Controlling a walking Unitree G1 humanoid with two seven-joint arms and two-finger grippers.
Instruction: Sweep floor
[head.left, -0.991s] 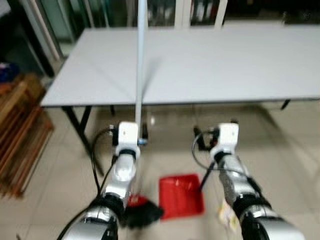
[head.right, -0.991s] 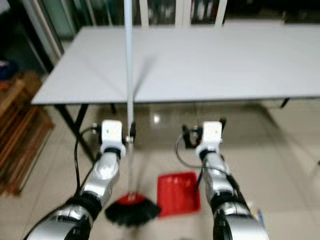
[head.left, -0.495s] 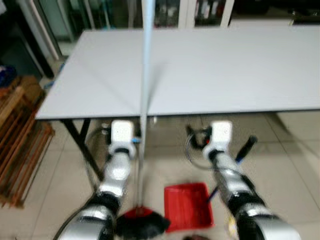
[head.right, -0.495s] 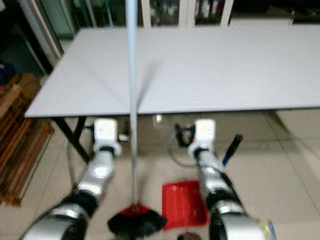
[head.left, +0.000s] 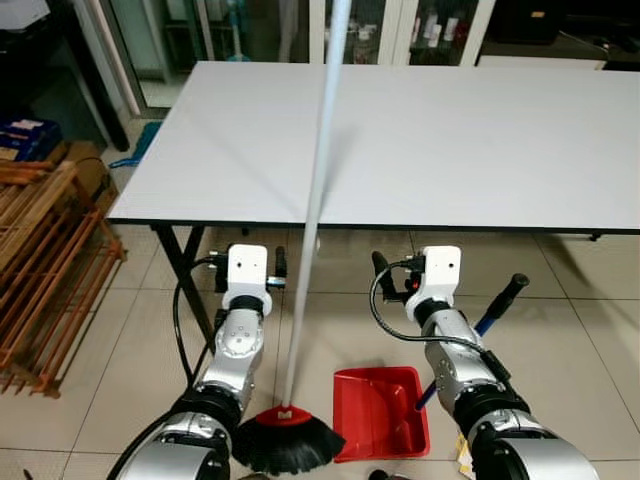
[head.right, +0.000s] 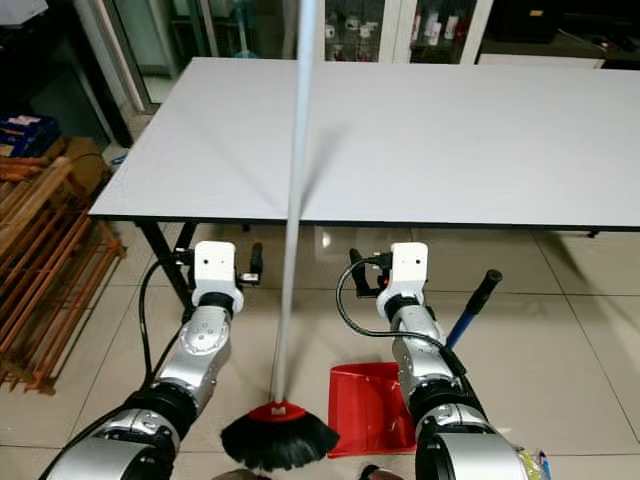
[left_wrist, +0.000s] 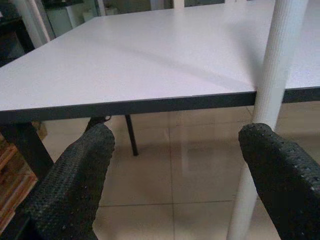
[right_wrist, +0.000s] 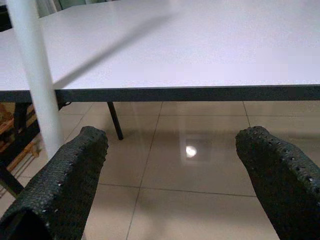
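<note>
Broom standing almost upright in the middle of the floor, black bristles spread on the tiles at six o'clock, its long white handle rising past the table edge toward twelve. Left gripper sits at nine o'clock of that handle, just beside it, and the wrist camera settles it: fingers spread wide apart, nothing between them, the pole running down just behind the far finger. Whether it brushes that finger, cannot tell. Right gripper at three o'clock of the pole, a little apart from it, fingers likewise wide apart and empty, facing under the table. Red dustpan lies flat on the tiles at three o'clock of the bristles, just beside them, under the right forearm. Its stick, blue with a black grip, leans up and away toward two o'clock. The big white table spans the top of the scene, black legs below. A wooden rack stands off at nine o'clock.
</note>
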